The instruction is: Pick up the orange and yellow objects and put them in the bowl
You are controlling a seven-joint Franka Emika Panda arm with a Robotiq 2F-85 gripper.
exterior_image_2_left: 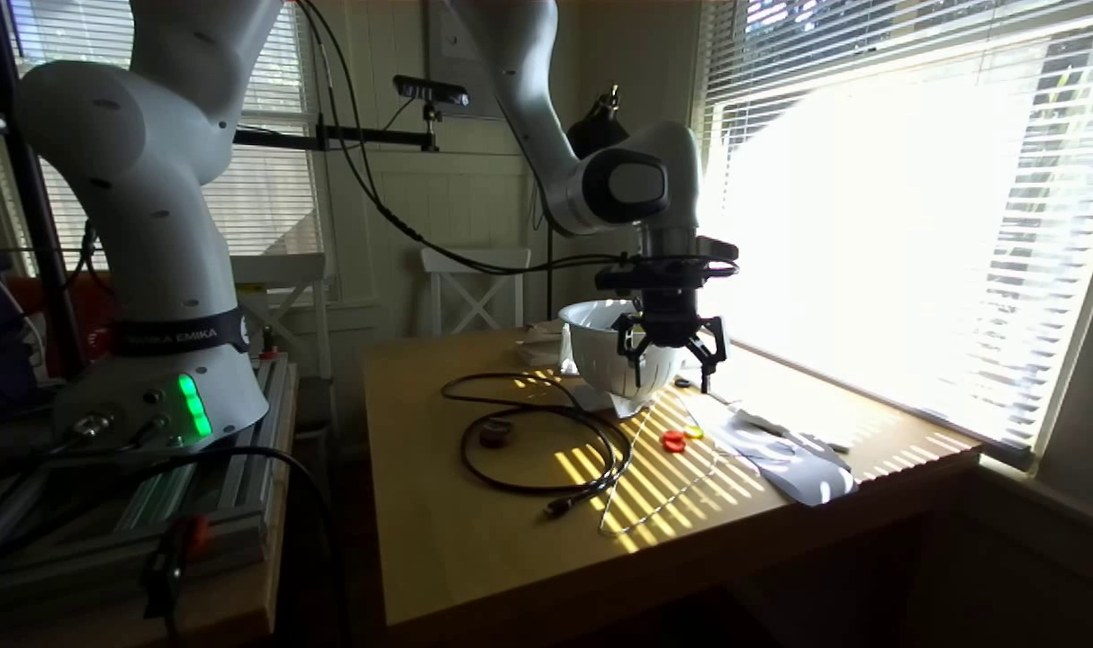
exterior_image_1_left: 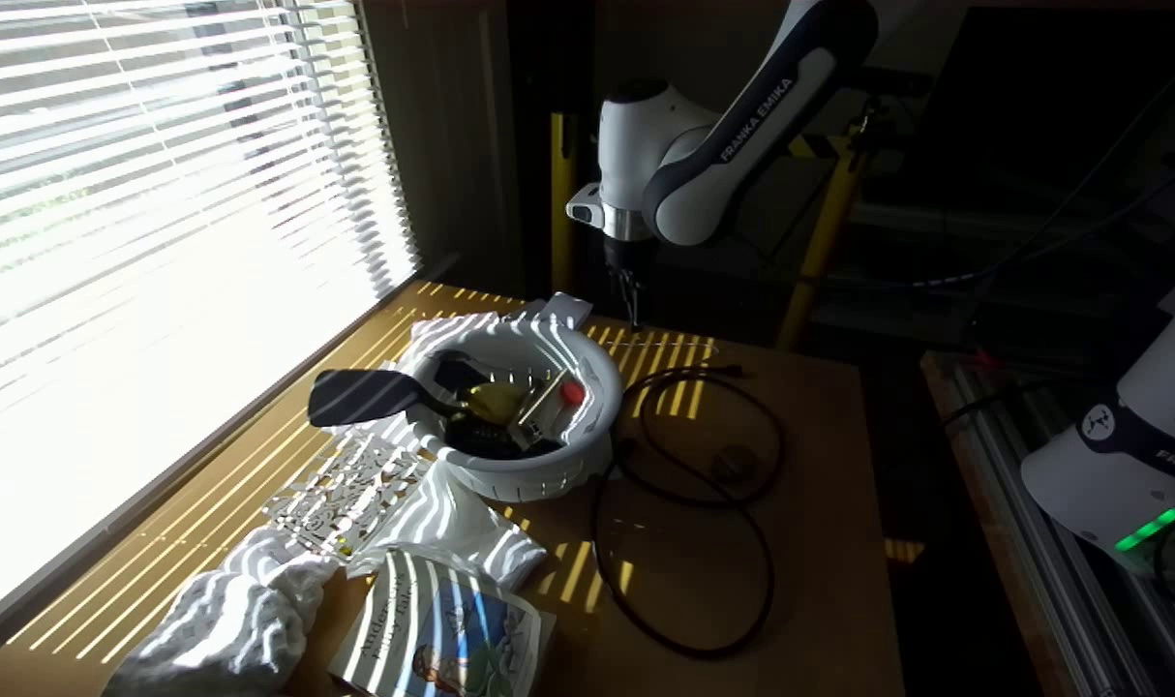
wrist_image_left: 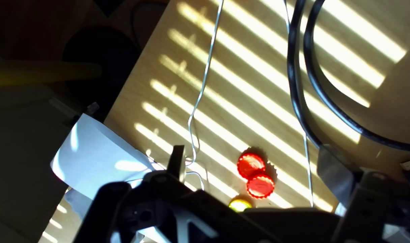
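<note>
The gripper (exterior_image_2_left: 672, 385) hangs above the table (exterior_image_2_left: 474, 558), beside the bowl (exterior_image_2_left: 591, 360) and not over it. Its fingers are spread wide apart, and they hold nothing that can be seen. The 2 red discs (wrist_image_left: 255, 176) (the task says orange, but here they look nearer to red) lie on the table below the gripper. In the wrist view these discs touch each other or overlap a little, it is hard to tell which, and from side to side they are about midway between the 2 fingertips. They also lie somewhat lower in that view than the fingertips. The yellow disc (wrist_image_left: 239, 205) is just beside them, partly covered by the body of the gripper.

The coming move turns on this relation: the descent seems to need only a small shift toward the yellow disc, and hardly any correction from side to side. A single round disc has no long axis, so the angle of the wrist should matter little for it. The red pair, however, makes a short row, which runs mostly across the direction in which the fingers close; a grasp may therefore take both, or push 1 away. A thin wire (wrist_image_left: 207, 69) passes on both sides of the red discs, so a finger could catch it. The bowl is near, so the carry should be short.
</note>
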